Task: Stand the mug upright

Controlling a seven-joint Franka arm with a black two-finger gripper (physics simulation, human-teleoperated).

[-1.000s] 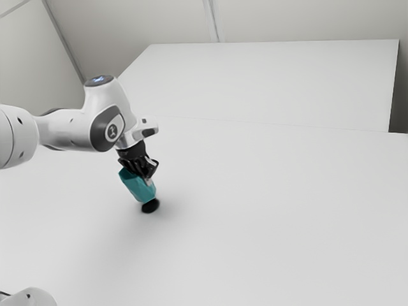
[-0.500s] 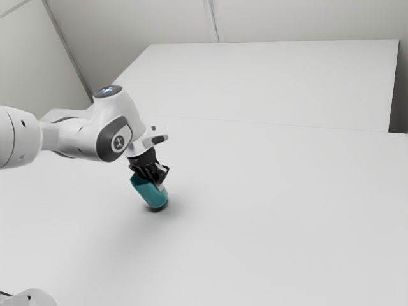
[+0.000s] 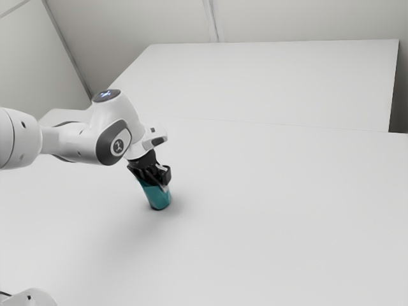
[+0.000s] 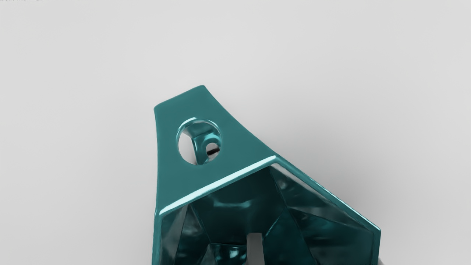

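Nearly upright: mug [image 3: 159, 197] opens upward, long axis leaning exterior view's left.

A plain simulated room, with pale walls [image 3: 32, 57] and white table [image 3: 287, 217].

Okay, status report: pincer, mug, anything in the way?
Pincer at mug, grip unconfirmed. Mug base-down, near upright; full seating unclear. In the way: pincer itself, over mug's open top.
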